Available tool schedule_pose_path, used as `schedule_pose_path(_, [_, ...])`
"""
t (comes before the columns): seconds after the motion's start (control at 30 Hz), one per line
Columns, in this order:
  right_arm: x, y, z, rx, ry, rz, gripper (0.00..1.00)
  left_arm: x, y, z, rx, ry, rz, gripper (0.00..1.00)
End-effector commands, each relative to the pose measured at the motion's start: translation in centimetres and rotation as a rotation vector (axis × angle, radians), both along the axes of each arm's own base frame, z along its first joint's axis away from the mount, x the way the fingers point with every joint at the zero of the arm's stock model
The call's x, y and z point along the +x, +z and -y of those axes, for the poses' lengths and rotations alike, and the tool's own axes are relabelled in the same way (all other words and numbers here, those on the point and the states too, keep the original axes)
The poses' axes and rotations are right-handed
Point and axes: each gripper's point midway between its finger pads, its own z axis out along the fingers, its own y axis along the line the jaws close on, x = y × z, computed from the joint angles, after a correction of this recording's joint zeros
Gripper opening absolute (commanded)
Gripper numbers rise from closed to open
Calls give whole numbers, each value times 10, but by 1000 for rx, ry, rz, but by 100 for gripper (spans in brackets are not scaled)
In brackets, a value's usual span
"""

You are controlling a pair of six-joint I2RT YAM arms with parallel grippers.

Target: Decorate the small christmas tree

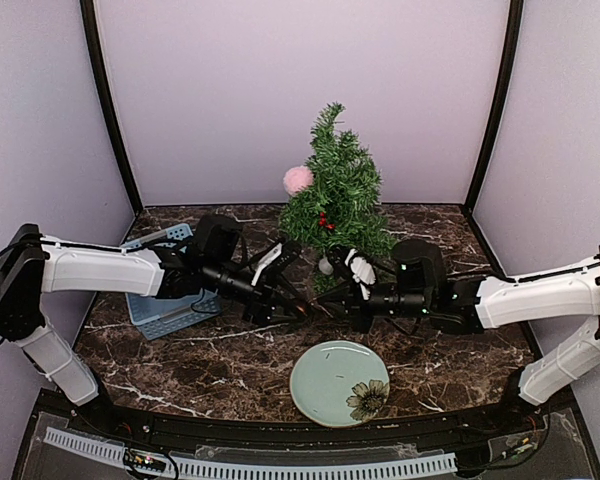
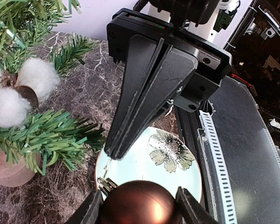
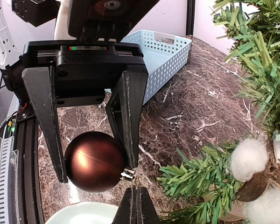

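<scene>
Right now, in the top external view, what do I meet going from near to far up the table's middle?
Pale green round ceramic plate with a flower print → left gripper holding a glossy brown ball ornament → bushy green small christmas tree.

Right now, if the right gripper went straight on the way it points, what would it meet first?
Almost at once the silver cap of the brown ball, which the left gripper holds just ahead of the right gripper; depth is hard to judge.
</scene>
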Motion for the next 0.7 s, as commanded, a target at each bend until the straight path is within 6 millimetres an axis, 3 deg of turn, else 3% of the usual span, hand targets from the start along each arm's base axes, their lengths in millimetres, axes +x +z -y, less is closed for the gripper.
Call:
schedule_pose_path(0.0, [7, 14, -4, 9, -33, 36, 0, 7, 13, 1, -19, 15, 40, 24])
schedule_pose_path(0.4, [24, 18, 0, -4, -122, 71, 0, 25, 16, 10, -18, 64, 76, 23])
schedule_pose_path(0.67, [28, 10, 1, -28, -141, 64, 0, 29, 12, 12, -8, 67, 79, 22])
